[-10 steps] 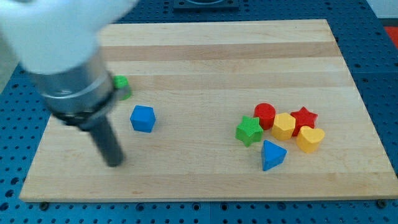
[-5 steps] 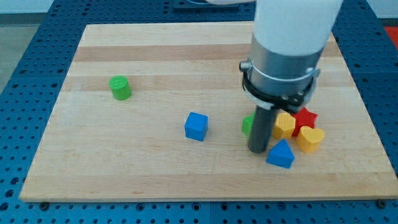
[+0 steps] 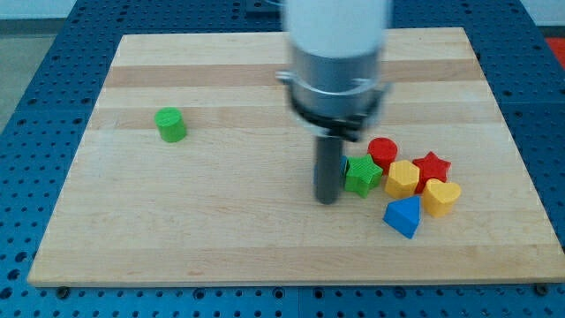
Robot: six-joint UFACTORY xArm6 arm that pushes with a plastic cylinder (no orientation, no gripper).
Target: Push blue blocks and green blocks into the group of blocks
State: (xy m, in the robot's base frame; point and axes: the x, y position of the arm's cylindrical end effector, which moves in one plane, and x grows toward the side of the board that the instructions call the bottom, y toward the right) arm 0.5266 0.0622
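Note:
My tip (image 3: 328,200) rests on the board just left of the green star (image 3: 361,174), close to touching it. The star is at the left edge of a group with a red cylinder (image 3: 382,151), a yellow hexagon (image 3: 403,178), a red star (image 3: 432,165) and a yellow heart (image 3: 440,196). A blue triangle (image 3: 403,216) lies just below the group. A green cylinder (image 3: 170,124) stands alone far to the view's left. A blue cube partly shows behind the rod, against the green star's left side.
The wooden board (image 3: 221,247) lies on a blue perforated table (image 3: 26,106). The arm's wide grey and white body (image 3: 337,62) hangs over the board's upper middle and hides part of it.
The arm moved left, from beside the blue triangle to the left of the green star. The blue cube seen at mid board has moved right to the green star. The green cylinder has not moved.

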